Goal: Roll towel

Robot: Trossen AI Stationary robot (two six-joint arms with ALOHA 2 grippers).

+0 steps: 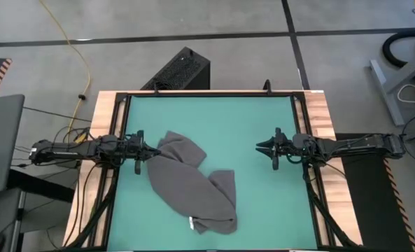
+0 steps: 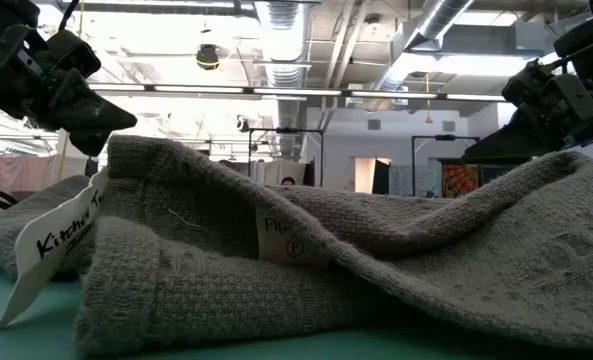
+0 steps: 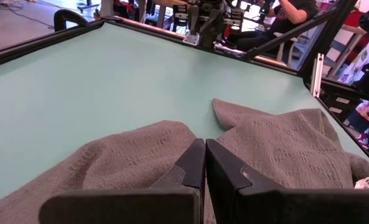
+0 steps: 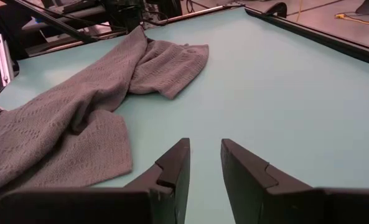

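Crumpled towel point(image 1: 193, 185) on the green table point(image 1: 228, 119) — concrete floor point(image 1: 193, 21) around; left gripper point(image 1: 150, 148) shut at its edge, right gripper point(image 1: 261, 146) part-open, empty.

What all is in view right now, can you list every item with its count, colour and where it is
towel: one, dark grey, crumpled on the left-centre of the mat
tags: two, white, at the towel's near edge
table mat: one, teal, covering the table top
black box: one, on the floor beyond the table
yellow cable: one, on the floor at far left
left gripper: shut, at the towel's left end
right gripper: open, over bare mat, clear of the towel
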